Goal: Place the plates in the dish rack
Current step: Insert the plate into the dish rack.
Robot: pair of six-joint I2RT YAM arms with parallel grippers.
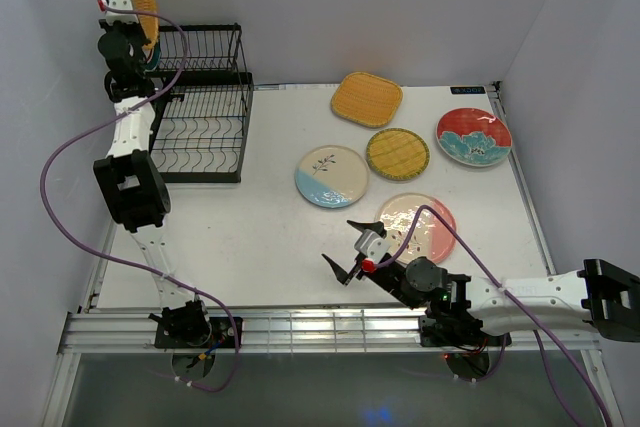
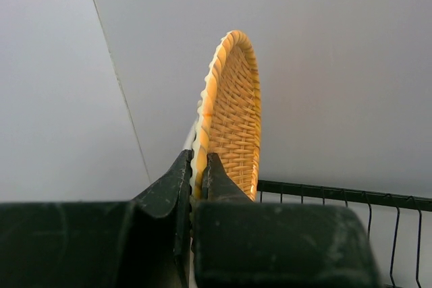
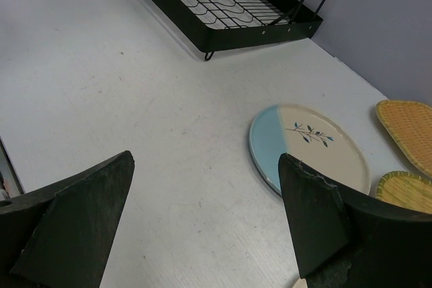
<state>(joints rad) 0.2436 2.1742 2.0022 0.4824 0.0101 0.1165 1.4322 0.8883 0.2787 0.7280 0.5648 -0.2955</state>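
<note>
The label [image 1: 470, 90] at the bench's [image 1: 260, 237] far edge is too small to read. The left gripper [image 2: 199, 160] clamps a woven plate [image 2: 233, 112] upright above the dish rack [image 1: 200, 117]; the right gripper [image 1: 350, 247] gapes wide, empty.

So my right pincer [image 3: 204, 160] hangs wide open over the table [image 1: 260, 237]. Ahead and to the left it's bare tabletop right up to the dish rack [image 1: 200, 117] in the far left corner, an easy lane. On the right it gets crowded: the cream-blue plate [image 3: 307, 146] lies nearest and the cream-pink plate [image 1: 425, 222] is beside my wrist. The round woven plate [image 1: 397, 154], square-ish woven plate [image 1: 367, 99] and floral plate [image 1: 473, 136] sit further back. My left pincer [image 2: 200, 173], clamped on a woven plate [image 2: 233, 112], is up at the left end of the rack's top tier, with the side wall [image 1: 40, 67] close on its left and the back wall [image 1: 330, 7] behind. My left arm [image 1: 130, 177] runs along the rack's left edge, blocking that side.
</note>
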